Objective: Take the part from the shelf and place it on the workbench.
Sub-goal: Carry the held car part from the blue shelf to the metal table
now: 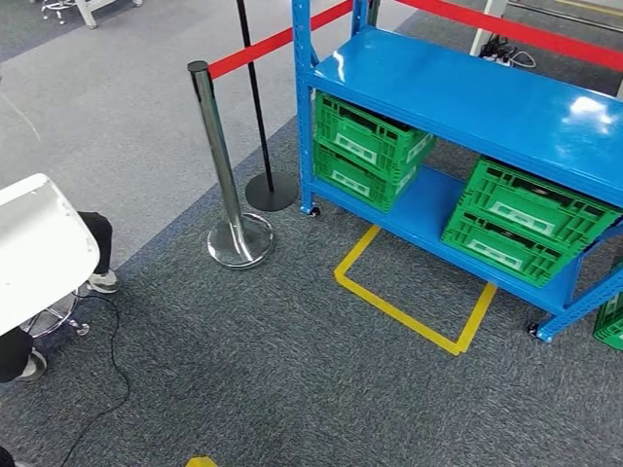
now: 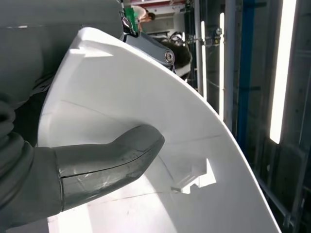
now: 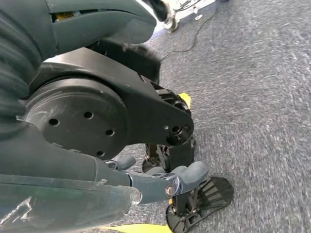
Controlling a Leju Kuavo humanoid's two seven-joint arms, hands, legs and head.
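Note:
A large white curved part (image 1: 37,243) sits at the left edge of the head view, above the carpet. In the left wrist view my left hand (image 2: 73,165) holds this white part (image 2: 121,92), the grey thumb (image 2: 121,150) lying across its inner surface. My right hand (image 3: 55,184) hangs low over the grey carpet, its fingers (image 3: 157,184) stretched out with nothing in them. The blue shelf (image 1: 470,97) stands ahead on the right, its top board bare.
Green crates (image 1: 367,146) (image 1: 522,219) sit on the shelf's lower board, and another (image 1: 609,316) stands at the right edge. A chrome stanchion (image 1: 224,185) and a black one (image 1: 261,126) carry red belts. Yellow floor tape (image 1: 404,311) marks a square. A seated person's legs (image 1: 99,248) and stool base (image 1: 54,316) are beside the part.

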